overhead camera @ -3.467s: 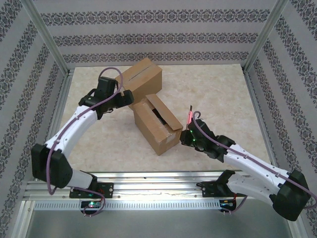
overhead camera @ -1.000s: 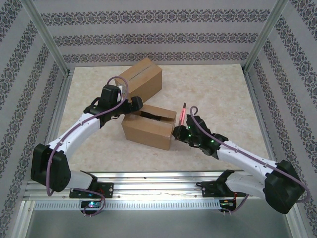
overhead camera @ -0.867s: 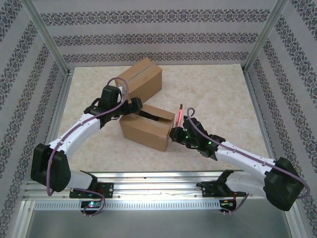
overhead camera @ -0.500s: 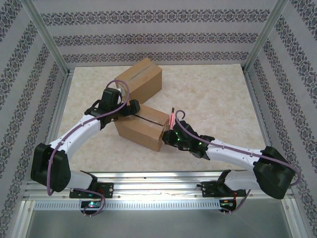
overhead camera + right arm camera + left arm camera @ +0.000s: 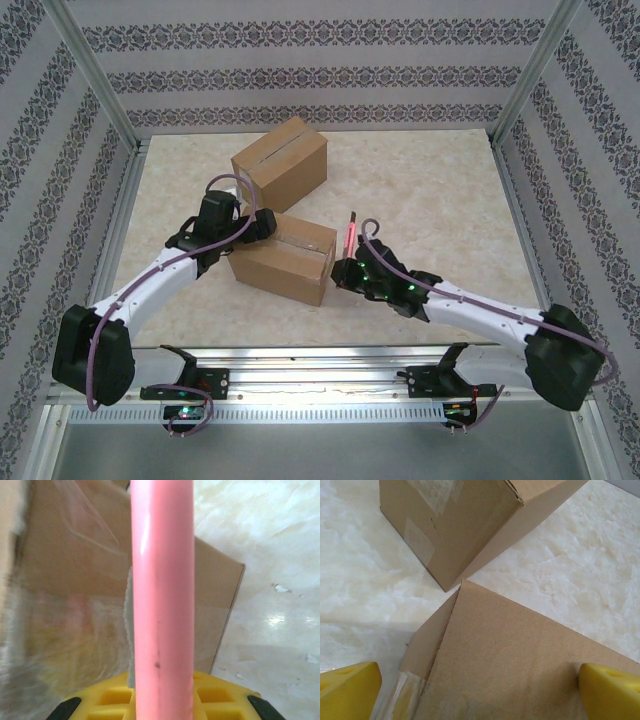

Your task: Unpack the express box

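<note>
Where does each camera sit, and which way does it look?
Top external: above, behind the arms, facing down on left tool, right tool, near box, far box.
Left wrist: on the left arm, over the near box; its open tool's yellow fingertips show.
Right wrist: on the right arm, looking along the pink stick its tool grips.
Shared: near box.

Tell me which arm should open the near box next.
Right. Its claw is shut on the pink tool, close to the end of the near box. The left claw hangs open over that box's top, holding nothing, so it probably suits steadying only.
</note>
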`<action>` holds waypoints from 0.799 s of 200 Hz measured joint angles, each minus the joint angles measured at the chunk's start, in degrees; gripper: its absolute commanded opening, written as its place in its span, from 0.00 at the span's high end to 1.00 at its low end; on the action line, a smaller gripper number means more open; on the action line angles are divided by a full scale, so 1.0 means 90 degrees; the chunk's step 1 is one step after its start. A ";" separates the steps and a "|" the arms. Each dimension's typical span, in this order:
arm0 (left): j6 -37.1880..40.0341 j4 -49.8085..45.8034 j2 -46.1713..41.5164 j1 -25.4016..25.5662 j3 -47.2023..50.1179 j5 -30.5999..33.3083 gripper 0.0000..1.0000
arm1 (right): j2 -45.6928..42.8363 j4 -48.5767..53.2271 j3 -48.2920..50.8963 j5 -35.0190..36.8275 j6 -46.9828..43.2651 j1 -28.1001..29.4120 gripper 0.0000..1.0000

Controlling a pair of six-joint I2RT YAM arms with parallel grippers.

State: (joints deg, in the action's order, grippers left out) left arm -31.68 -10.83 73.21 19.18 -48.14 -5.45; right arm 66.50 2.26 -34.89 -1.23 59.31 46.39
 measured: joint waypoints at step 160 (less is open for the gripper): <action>0.0102 0.1197 -0.0080 0.0083 0.0668 0.0930 0.00 | -0.2754 0.0969 0.0605 -0.3611 -0.0573 -0.1042 1.00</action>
State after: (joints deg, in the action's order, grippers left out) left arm -30.76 -0.05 72.49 19.92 -42.13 2.92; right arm 41.71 10.98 -29.45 -33.74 54.15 37.01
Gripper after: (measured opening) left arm 0.998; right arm 0.153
